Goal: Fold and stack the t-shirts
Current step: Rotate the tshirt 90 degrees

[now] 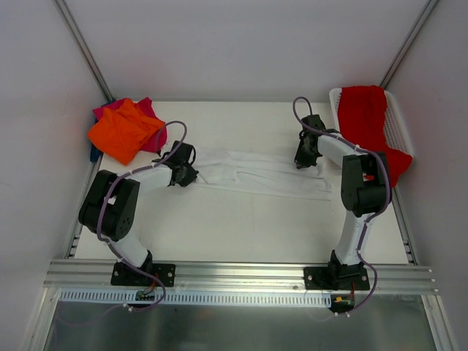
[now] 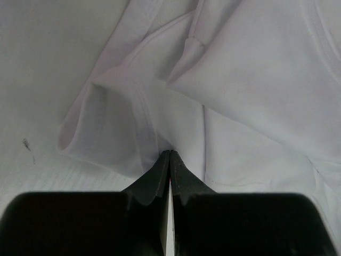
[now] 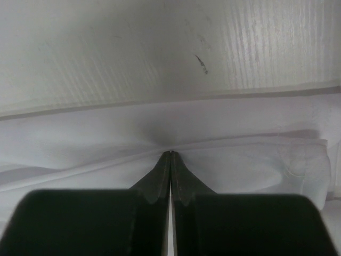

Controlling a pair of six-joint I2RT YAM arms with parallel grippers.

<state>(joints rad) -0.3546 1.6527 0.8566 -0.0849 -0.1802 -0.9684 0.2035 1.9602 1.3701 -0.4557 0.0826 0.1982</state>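
The white t-shirt (image 1: 256,172) lies stretched in a long band across the middle of the table. My left gripper (image 1: 187,174) is shut on its left end; in the left wrist view the closed tips (image 2: 170,153) pinch the white cloth (image 2: 250,90) beside a sleeve opening. My right gripper (image 1: 301,161) is shut on its right end; in the right wrist view the closed tips (image 3: 170,154) pinch a fold of the white cloth (image 3: 256,160). The orange t-shirt (image 1: 124,130) lies on the magenta-pink one (image 1: 148,110) at the back left, with a bit of blue (image 1: 93,153) beneath. The red t-shirt (image 1: 365,117) hangs over the basket.
A white plastic mesh basket (image 1: 398,124) stands at the back right against the wall. White walls enclose the table on three sides. A metal rail (image 1: 241,274) runs along the near edge at the arm bases.
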